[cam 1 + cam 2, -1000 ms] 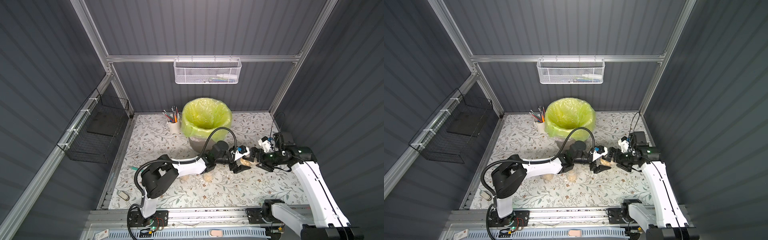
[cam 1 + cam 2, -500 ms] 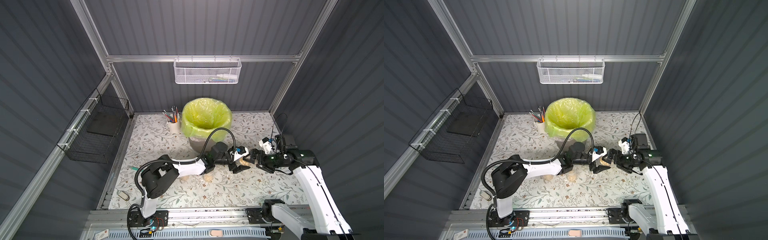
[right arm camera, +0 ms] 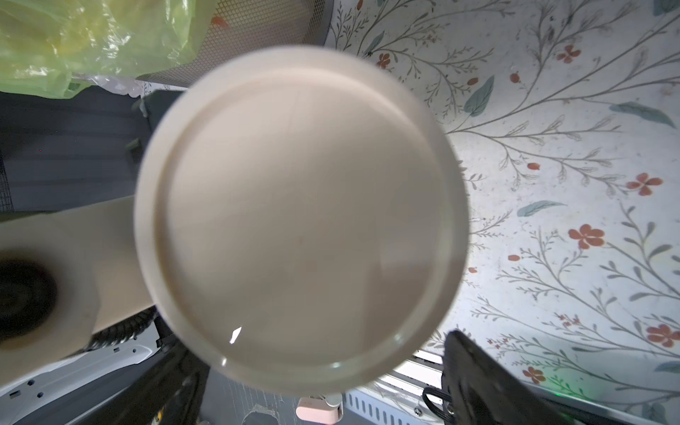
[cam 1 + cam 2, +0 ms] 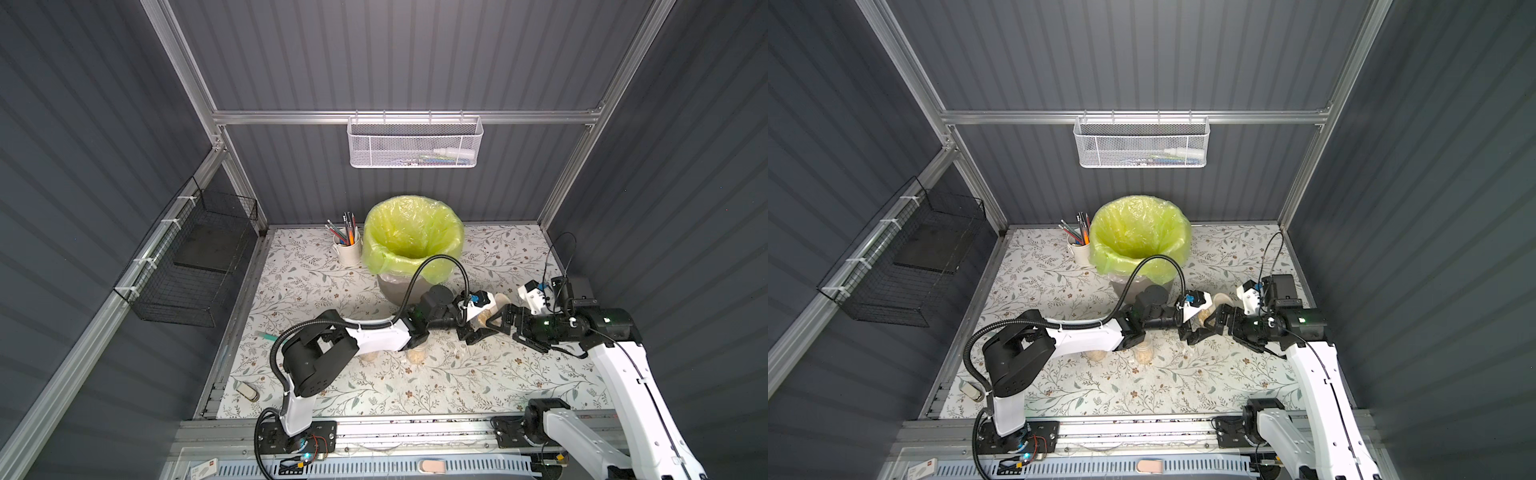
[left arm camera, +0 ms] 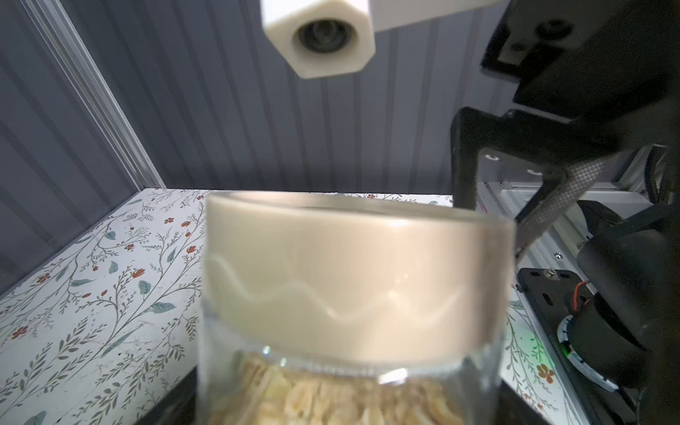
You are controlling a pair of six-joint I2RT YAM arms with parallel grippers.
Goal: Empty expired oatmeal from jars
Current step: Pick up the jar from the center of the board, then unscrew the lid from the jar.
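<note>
Five o'clock from the bin (image 4: 454, 227), left pincer (image 4: 473, 328) is gripping a jar (image 5: 349, 390); right pincer (image 3: 320, 349) is gaping wide at its lid (image 3: 301, 217). Unlidding is probably calling for closure.

Floral-print table (image 4: 316, 282): bin (image 4: 392, 291), pencil mug (image 4: 348, 254), two jars (image 4: 417, 355).

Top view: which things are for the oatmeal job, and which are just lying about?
For the job:
- lidded jar, held in the left tool
- its oatmeal and beige lid
- two more jars
- right tool, open by the lid

Just lying about:
- green-bagged bin
- mug of pencils
- white mesh basket
- black wire basket
</note>
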